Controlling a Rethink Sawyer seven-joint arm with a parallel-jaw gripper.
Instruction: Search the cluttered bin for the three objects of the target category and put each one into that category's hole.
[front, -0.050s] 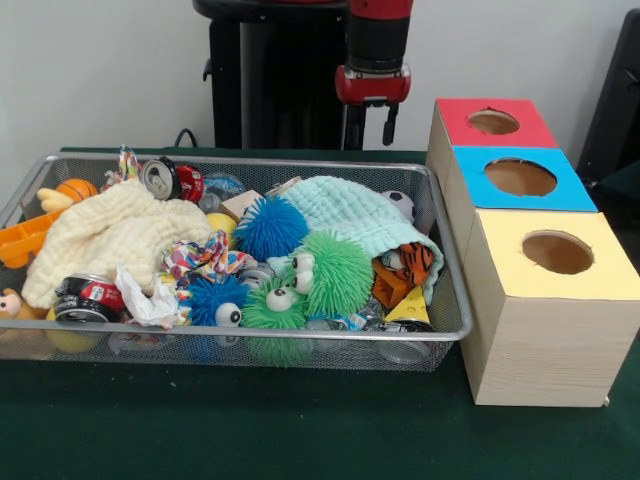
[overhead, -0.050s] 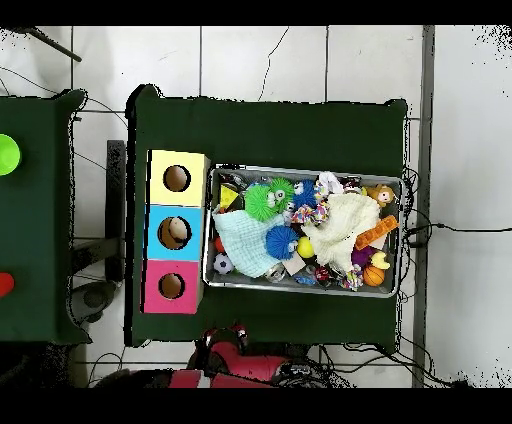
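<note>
Front view: fingers (front, -0.050s: 370, 126) parted, empty, behind bin (front, -0.050s: 445, 300) lying lengthwise beside boxes (front, -0.050s: 540, 330).

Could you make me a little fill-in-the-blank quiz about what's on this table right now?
1. The wooden box has three holes, topped red, blue and ____.
2. The two green spiky balls lie inside a wire ____.
3. The gripper hangs beyond the far rim of the bin, holding ____.
4. The mint cloth lies at the end of the bin nearer the ____.

Missing words: yellow; bin; nothing; box
</note>
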